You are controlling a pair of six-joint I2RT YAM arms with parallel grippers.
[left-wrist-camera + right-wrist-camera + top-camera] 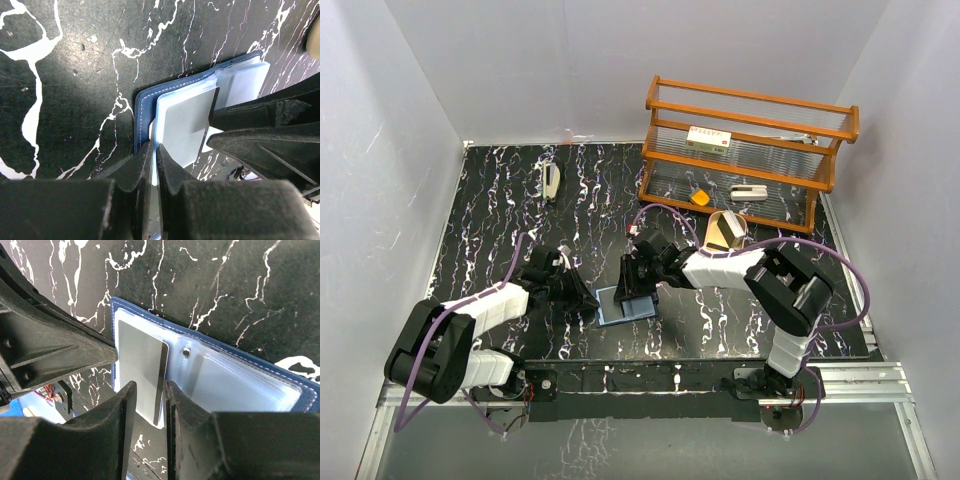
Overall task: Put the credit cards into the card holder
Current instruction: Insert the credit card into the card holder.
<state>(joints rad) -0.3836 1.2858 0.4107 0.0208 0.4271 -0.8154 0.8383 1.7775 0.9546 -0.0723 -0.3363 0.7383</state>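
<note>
Left arm (pixel 485 310) and right arm (pixel 730 265) were extended inward, grippers just beside each other, nearer the table's (pixel 500 190) near edge. Left gripper (pixel 153 147): jaws pinched on the holder's (pixel 145 107) edge. Right gripper (pixel 150 386): jaws narrowly parted over a card (pixel 140 360).

— What colours do you read on the surface (pixel 500 200)?
— From my feed it's black, veined all over with white marbling.
— And the card holder (pixel 235 385)?
— Navy outside with pale stitching along the edge, and I see pale blue-grey sleeves inside. The card (pixel 140 365) is plain silver-grey.
— Further back?
— The rack (pixel 750 100) is orange-brown with clear ribbed panels. My arms (pixel 720 268) are white and black, and their cables (pixel 665 206) are purple.
</note>
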